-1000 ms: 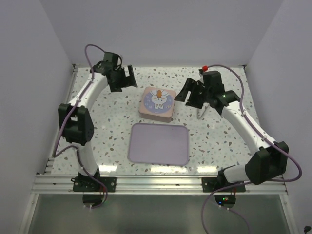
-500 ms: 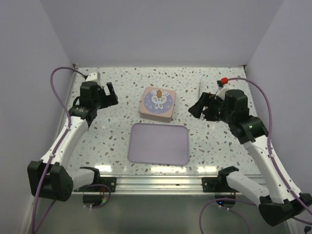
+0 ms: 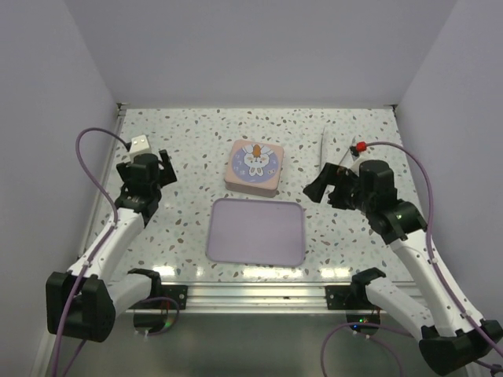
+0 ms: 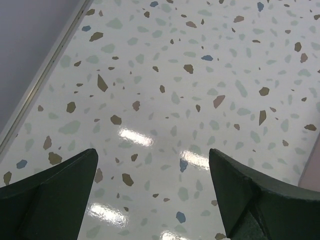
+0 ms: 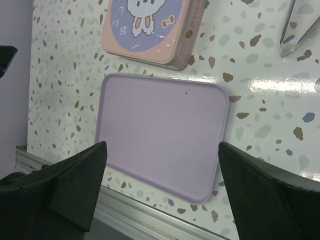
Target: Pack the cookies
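The speckled counter [image 3: 189, 228] fills the middle of the overhead frame. Its gloss shows as glare patches in both wrist views, so it is probably slippery. At lower centre lies the lavender tray [image 3: 256, 231], bare. Just above it, with a thin strip of counter between them, sits the pink square tin [image 3: 253, 166] with its rabbit lid on.

No cookies show in any view. Whether they are inside the tin cannot be told.

The left end effector [image 4: 151, 155] hovers at the left of the overhead frame. Its fingers are spread wide with only counter between them. The right end effector [image 5: 162, 150], at the right, is also spread and holds nothing, and it looks across at the tray and tin. A slim shiny utensil [image 3: 322, 149] lies in the upper right, close to the right arm.

The main risk is the lid. A pinch on its smooth rounded edge could skate the whole tin across the counter or ride it up onto the tray rim. A lid that lifts on one side only could tilt the tin and spill whatever it holds. If both arms close on the centre together, they could collide. A sweep of the right arm could also knock the utensil away.
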`<action>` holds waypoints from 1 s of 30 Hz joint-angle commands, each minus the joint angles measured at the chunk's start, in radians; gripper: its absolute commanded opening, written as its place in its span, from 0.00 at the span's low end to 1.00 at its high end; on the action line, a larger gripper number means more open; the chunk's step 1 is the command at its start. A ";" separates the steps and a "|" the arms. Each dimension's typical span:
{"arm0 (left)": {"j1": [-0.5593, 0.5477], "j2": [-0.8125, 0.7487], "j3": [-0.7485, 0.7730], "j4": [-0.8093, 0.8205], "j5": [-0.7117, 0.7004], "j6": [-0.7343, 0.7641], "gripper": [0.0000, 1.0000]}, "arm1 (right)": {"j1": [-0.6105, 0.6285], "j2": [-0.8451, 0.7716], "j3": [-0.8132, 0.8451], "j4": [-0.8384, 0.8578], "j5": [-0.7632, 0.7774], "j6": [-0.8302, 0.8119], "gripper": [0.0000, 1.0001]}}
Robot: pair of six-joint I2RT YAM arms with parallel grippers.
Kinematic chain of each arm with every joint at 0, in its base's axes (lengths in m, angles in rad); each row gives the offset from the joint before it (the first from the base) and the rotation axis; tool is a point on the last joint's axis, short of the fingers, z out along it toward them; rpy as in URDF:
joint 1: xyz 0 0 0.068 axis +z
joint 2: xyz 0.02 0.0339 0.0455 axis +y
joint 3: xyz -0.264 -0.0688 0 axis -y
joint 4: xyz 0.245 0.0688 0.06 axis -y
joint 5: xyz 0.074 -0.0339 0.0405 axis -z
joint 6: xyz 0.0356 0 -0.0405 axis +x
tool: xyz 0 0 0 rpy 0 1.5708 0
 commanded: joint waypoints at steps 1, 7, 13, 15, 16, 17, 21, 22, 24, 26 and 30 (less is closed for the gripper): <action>0.002 0.022 -0.026 0.097 -0.066 0.015 0.99 | -0.004 -0.018 -0.026 0.057 0.009 0.048 0.96; 0.003 0.031 -0.225 0.477 0.020 0.113 1.00 | -0.004 -0.067 -0.056 0.083 0.071 -0.010 0.99; 0.003 0.192 -0.294 0.764 0.065 0.174 1.00 | -0.002 -0.154 -0.113 0.089 0.139 -0.059 0.99; 0.003 0.254 -0.302 0.850 0.068 0.200 1.00 | -0.002 -0.171 -0.121 0.083 0.170 -0.079 0.99; 0.003 0.276 -0.307 0.873 0.057 0.202 1.00 | -0.002 -0.188 -0.132 0.077 0.183 -0.088 0.99; 0.003 0.314 -0.310 0.922 0.050 0.219 1.00 | -0.004 -0.193 -0.136 0.077 0.197 -0.094 0.99; 0.003 0.413 -0.283 0.993 0.019 0.265 0.97 | -0.004 -0.208 -0.167 0.088 0.226 -0.099 0.99; 0.002 0.425 -0.290 1.051 0.019 0.283 0.96 | -0.004 -0.205 -0.178 0.104 0.225 -0.096 0.99; 0.002 0.446 -0.291 1.073 0.020 0.319 0.98 | -0.004 -0.198 -0.190 0.123 0.222 -0.093 0.99; 0.003 0.482 -0.313 1.145 0.031 0.348 1.00 | -0.002 -0.184 -0.201 0.147 0.228 -0.093 0.99; 0.002 0.456 -0.325 1.163 0.040 0.346 0.99 | -0.004 -0.156 -0.234 0.254 0.213 -0.146 0.99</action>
